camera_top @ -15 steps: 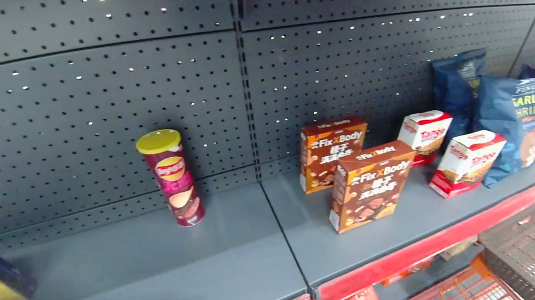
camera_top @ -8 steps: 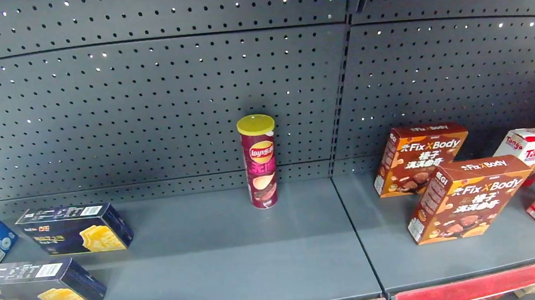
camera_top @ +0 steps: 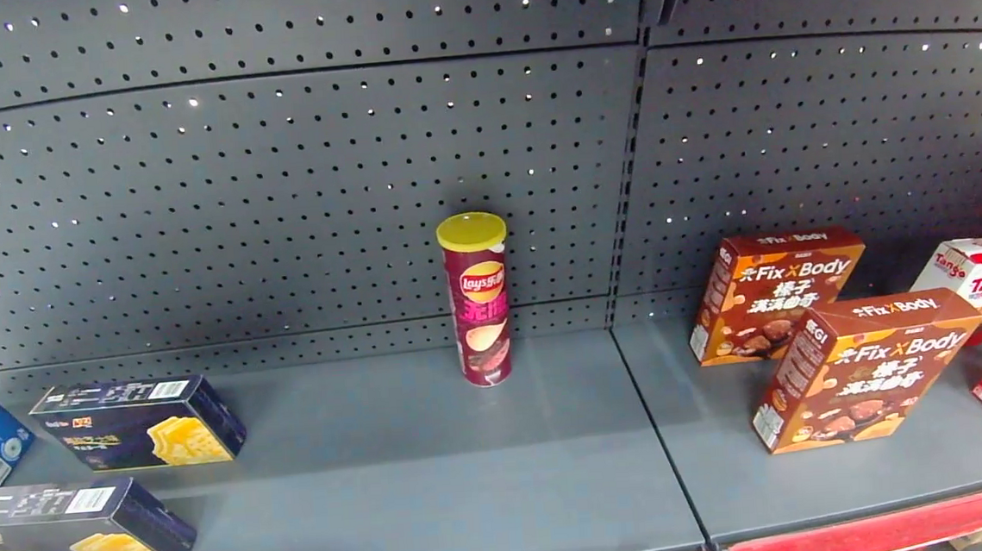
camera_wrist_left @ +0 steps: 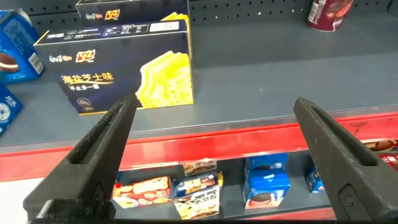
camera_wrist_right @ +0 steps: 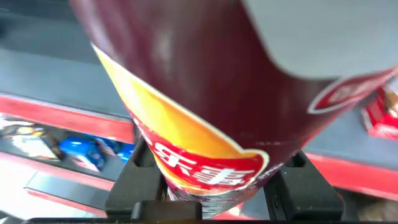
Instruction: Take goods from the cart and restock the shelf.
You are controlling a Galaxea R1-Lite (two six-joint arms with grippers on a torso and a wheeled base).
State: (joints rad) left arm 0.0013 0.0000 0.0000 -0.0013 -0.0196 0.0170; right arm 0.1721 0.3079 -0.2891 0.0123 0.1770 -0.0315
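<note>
Right gripper point(camera_wrist_right: 214, 190) fingers clamped on a maroon chips can point(camera_wrist_right: 199, 93) — left gripper point(camera_wrist_left: 214, 155) fingers spread wide at the shelf point(camera_wrist_left: 261, 81) front edge — yellow-lidded chips can point(camera_top: 477, 298) upright on it, near the pegboard point(camera_top: 278, 195).

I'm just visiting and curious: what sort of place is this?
Probably a shop aisle: a grey pegboard shelf holds a crisp can and brown snack boxes, with more packets beneath it.

Place: a shop aisle, snack section
Fixtures: dark metal shelf point(camera_top: 437, 487) with a pegboard back panel point(camera_top: 278, 195) across the upper frame, red front strip point(camera_top: 889, 528) at lower right
Stock: crisp can point(camera_top: 477, 298) at centre, brown boxes point(camera_top: 860, 366) at right, navy boxes point(camera_top: 138, 421) at lower left
</note>
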